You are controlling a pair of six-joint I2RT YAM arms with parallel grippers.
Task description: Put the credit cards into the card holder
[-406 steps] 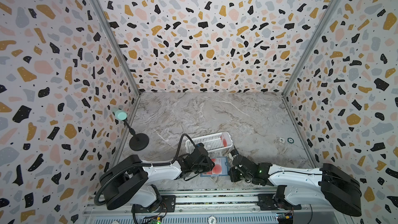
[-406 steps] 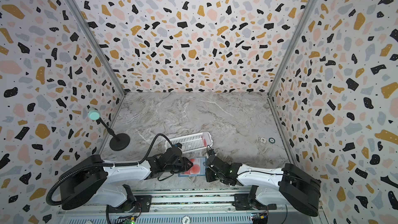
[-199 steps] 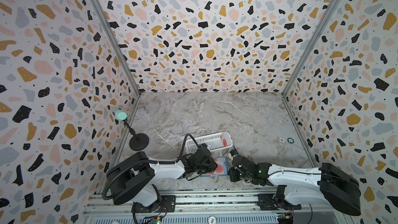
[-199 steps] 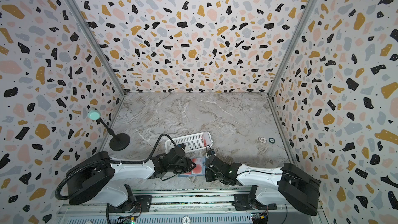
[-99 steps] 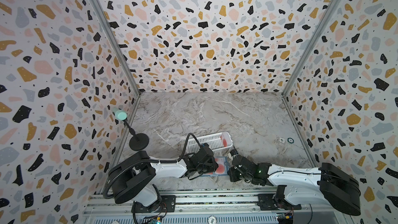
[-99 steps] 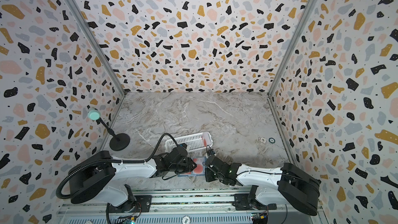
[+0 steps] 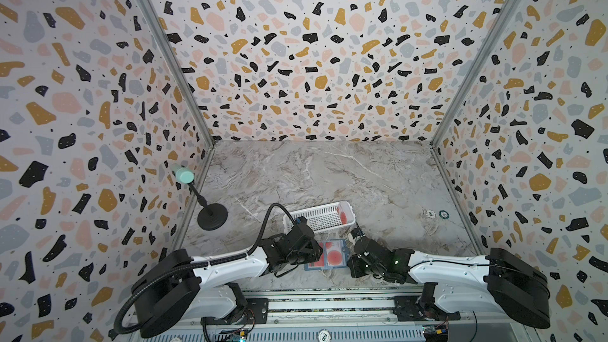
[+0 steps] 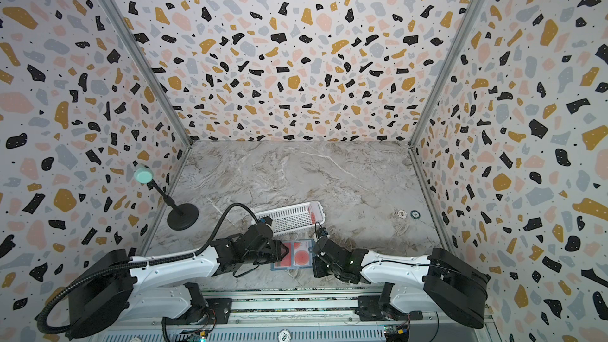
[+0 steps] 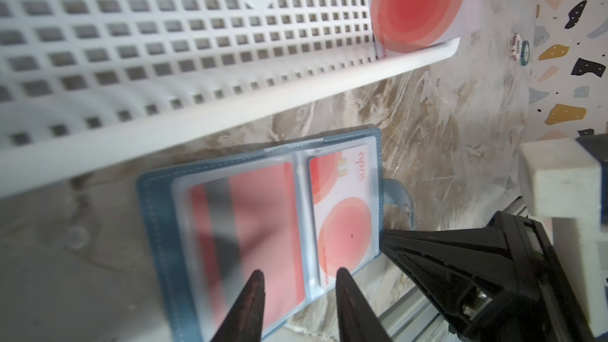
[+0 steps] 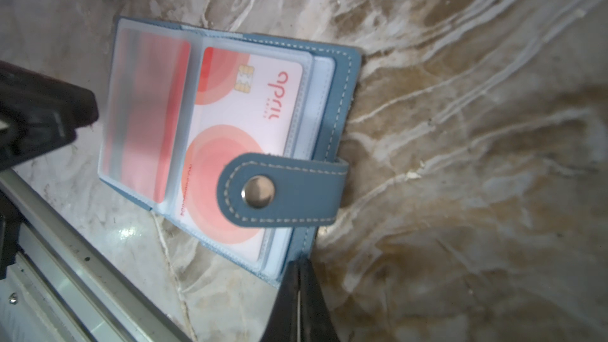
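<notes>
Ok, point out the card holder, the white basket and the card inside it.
Card holder [image 10: 342, 93]: right wrist view, blue stitched cover edge.
White basket [image 9: 230, 116]: left wrist view, near rim.
Loose card [image 9: 418, 4]: left wrist view, red circle's middle.

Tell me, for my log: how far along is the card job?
Done: two cards sit in pockets of the card holder. In hand: nothing; the left gripper has open jaws above them, the right gripper is shut at the holder's edge. Left: one card in the white basket.
</notes>
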